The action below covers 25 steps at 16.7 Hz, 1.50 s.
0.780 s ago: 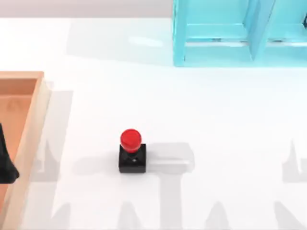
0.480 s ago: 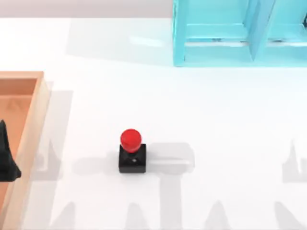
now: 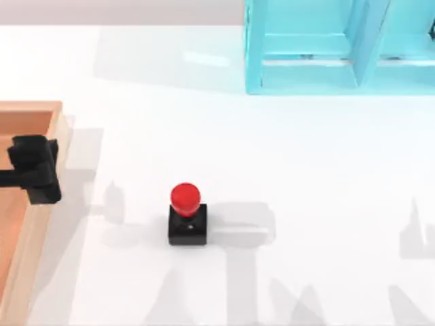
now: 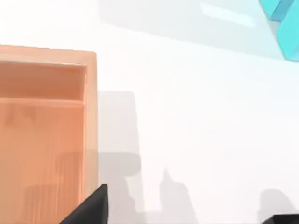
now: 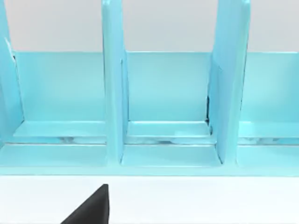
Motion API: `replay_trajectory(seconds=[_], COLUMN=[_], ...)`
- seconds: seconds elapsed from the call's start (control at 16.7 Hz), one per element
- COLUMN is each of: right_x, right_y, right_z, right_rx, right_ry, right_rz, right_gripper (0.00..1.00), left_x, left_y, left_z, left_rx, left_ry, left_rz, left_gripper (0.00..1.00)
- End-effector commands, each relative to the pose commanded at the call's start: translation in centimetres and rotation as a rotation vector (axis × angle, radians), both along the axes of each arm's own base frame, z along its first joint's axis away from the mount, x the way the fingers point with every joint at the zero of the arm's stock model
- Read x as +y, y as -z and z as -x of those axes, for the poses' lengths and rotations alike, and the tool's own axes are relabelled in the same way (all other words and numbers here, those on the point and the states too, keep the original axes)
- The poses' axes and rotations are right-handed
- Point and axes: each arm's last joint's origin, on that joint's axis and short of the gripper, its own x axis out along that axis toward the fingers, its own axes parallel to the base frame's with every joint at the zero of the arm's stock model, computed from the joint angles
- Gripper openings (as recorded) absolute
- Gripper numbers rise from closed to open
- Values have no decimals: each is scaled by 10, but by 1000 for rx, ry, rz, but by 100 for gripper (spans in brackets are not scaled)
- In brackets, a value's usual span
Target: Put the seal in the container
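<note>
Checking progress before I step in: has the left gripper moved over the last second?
Yes. The left gripper has moved up and rightward in the top view, now over the container's right rim, toward the seal.

Red-knobbed black seal point(image 3: 186, 214), orange-brown container point(image 3: 41, 204)

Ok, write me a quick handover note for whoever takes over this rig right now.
Left gripper: over the right rim of the container at the table's left edge, holding nothing.
Right gripper: facing the light blue shelf frame, away from the work.
Seal: upright on the white table, right of the container, untouched.
Done: nothing yet.
Left: grasp the seal, carry it over and set it in the container.
</note>
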Motion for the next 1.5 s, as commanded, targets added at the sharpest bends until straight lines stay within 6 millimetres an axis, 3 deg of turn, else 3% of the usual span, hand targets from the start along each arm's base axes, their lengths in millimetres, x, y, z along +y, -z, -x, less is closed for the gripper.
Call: replay_trajectory(seconds=[0.24, 0.48, 0.84, 1.02, 1.38, 1.5], right_x=[0, 0, 0, 0, 0, 0], right_y=[0, 0, 0, 0, 0, 0], right_z=[0, 0, 0, 0, 0, 0], right_rx=[0, 0, 0, 0, 0, 0], right_ry=[0, 0, 0, 0, 0, 0], right_rz=[0, 0, 0, 0, 0, 0], right_gripper=[100, 100, 100, 100, 100, 100], left_x=[-45, -105, -178, -193, -192, -193], left_y=[-24, -13, 8, 15, 16, 27], left_z=[-62, -116, -152, -157, -158, -158], left_rx=[388, 719, 963, 1000, 1000, 1004], left_ry=[45, 47, 21, 13, 11, 13], left_rz=[-27, -117, -232, -255, -254, -258], left_gripper=[100, 100, 100, 100, 100, 100])
